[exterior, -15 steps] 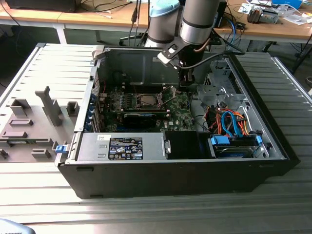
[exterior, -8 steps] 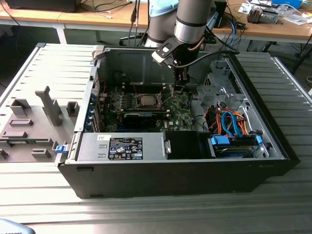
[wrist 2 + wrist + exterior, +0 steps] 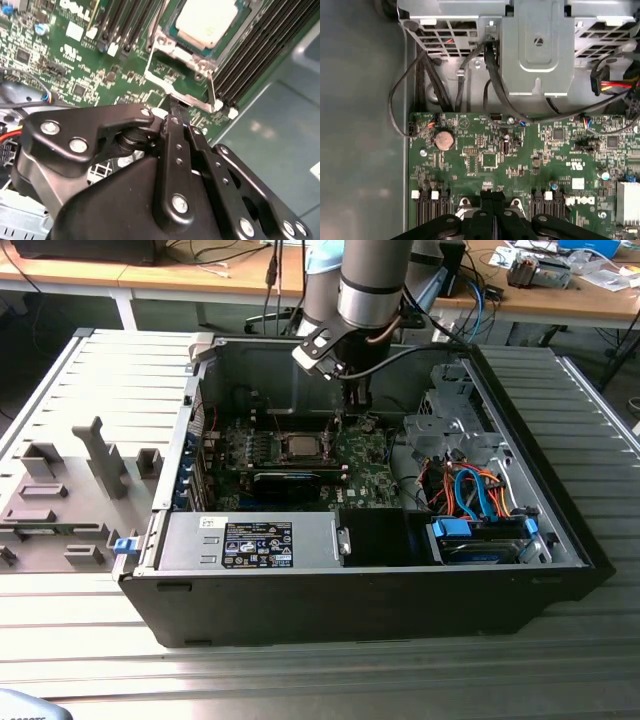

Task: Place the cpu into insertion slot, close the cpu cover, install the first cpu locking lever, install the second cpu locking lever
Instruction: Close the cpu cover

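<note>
Fingers [image 3: 176, 145] clenched w/ nothing visible between them, tips right at the free edge of the cpu cover [image 3: 200, 100], which is swung open off the socket. They're prob. shut so they act as one stiff pusher, though contact is unclear. Just beyond, the cpu [image 3: 205, 22] lies pale face up in the insertion slot [image 3: 280, 448], uncovered, on the motherboard [image 3: 490, 160]. Further out, the open computer case [image 3: 400, 590] on the tabletop [image 3: 560, 660] also holds a drive cage [image 3: 537, 50] & cable bundles.
</note>
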`<state>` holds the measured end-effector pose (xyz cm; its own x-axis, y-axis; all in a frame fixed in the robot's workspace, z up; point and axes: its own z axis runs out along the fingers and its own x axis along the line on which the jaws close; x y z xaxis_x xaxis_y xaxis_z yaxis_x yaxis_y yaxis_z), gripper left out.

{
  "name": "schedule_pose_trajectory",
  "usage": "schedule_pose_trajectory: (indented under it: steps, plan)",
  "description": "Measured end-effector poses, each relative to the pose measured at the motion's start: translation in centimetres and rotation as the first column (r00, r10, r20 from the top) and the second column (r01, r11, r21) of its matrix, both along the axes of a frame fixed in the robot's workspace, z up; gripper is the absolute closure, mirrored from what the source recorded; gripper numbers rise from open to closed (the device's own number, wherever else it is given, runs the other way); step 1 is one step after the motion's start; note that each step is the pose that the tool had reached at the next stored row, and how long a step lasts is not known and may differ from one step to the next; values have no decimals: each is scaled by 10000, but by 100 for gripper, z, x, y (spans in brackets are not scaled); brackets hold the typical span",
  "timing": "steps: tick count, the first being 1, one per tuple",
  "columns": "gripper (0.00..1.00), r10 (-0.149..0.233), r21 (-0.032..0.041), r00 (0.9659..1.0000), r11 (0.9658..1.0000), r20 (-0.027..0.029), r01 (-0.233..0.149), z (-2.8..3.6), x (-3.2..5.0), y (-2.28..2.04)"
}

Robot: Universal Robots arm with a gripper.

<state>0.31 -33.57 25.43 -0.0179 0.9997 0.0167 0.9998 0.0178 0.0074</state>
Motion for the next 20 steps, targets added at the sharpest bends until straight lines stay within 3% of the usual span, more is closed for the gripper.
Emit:
schedule_pose_trajectory:
  steps: [8, 11, 13, 15, 18, 20]
  plan:
    - [89, -1, 24, 10000, 10000, 97, 0, 2, -288, 0]
    - [89, -1, 39, 9999, 10000, 108, 1, -4, -398, 0]
    - [89, -1, 61, 9999, 10000, 106, 1, -41, -521, 0]
    - [89, 0, 63, 10000, 10000, 89, 0, -81, -565, 0]
    - [89, 1, 63, 10000, 10000, -45, -1, -128, -588, -1]
    - [89, -2, 62, 10000, 10000, -94, 3, -160, -605, -1]
